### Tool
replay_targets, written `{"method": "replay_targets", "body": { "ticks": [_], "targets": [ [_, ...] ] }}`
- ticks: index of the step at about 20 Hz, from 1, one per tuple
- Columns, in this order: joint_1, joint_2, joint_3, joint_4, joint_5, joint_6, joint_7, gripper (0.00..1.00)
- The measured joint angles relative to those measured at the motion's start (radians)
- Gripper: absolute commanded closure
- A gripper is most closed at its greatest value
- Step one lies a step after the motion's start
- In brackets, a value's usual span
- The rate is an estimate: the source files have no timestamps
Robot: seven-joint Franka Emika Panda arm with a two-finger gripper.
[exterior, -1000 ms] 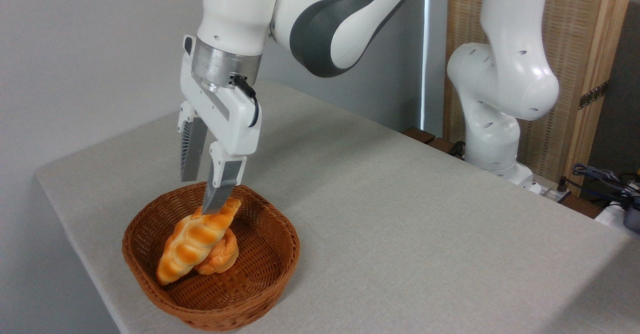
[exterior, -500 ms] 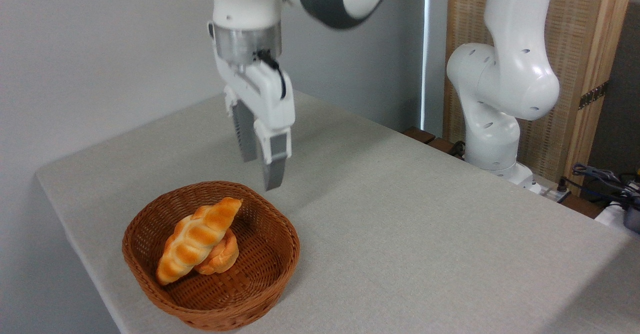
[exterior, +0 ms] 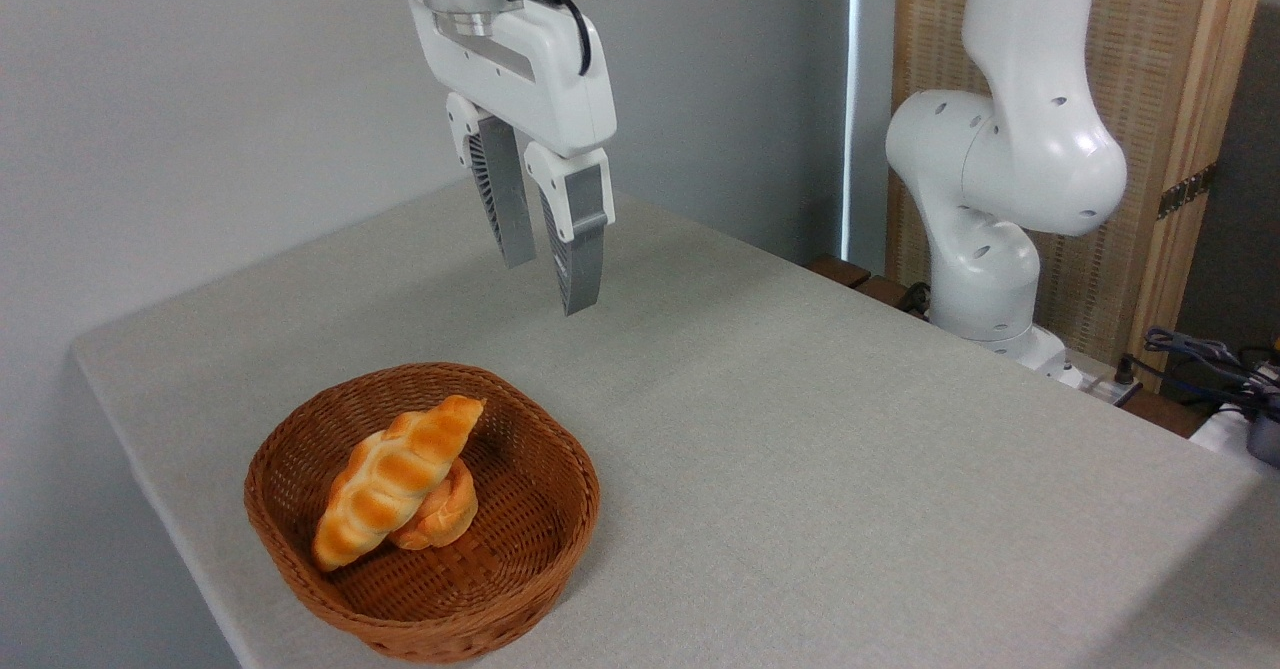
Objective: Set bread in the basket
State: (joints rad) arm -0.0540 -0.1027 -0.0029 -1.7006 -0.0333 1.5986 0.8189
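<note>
Bread [exterior: 397, 479] lies in basket [exterior: 425, 599], propped on a small bun [exterior: 445, 515]. Pincer [exterior: 550, 274] hangs above, fully parted, empty. Retreat is best made straight up, basket rim avoided.

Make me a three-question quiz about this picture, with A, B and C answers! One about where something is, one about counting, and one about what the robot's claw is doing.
1. Where is the long bread?
A. On the bare table
B. In the basket, lying on top of the bun
C. In the gripper

2. How many breads are in the basket?
A. One
B. Two
C. Four

3. What is the gripper doing?
A. Holding bread
B. Touching the basket
C. Hanging empty in the air over the table

Answers:
1 B: the bread rests inside the basket, with the bun peeking out from beneath it.
2 B: only the long bread and the round bun are there.
3 C: the fingers are fully apart, with nothing between them, well above the basket.
</note>
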Motion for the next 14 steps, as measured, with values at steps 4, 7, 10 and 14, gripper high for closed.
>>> {"method": "replay_targets", "body": {
  "ticks": [4, 7, 10, 14],
  "targets": [
    [0.006, 0.065, -0.022, 0.095, 0.02, -0.057, -0.003, 0.0],
    [0.008, 0.072, -0.006, 0.105, 0.036, -0.057, -0.004, 0.0],
    [0.009, 0.072, 0.001, 0.107, 0.036, -0.057, -0.004, 0.0],
    [0.004, 0.075, 0.001, 0.106, 0.036, -0.057, -0.004, 0.0]
  ]
}}
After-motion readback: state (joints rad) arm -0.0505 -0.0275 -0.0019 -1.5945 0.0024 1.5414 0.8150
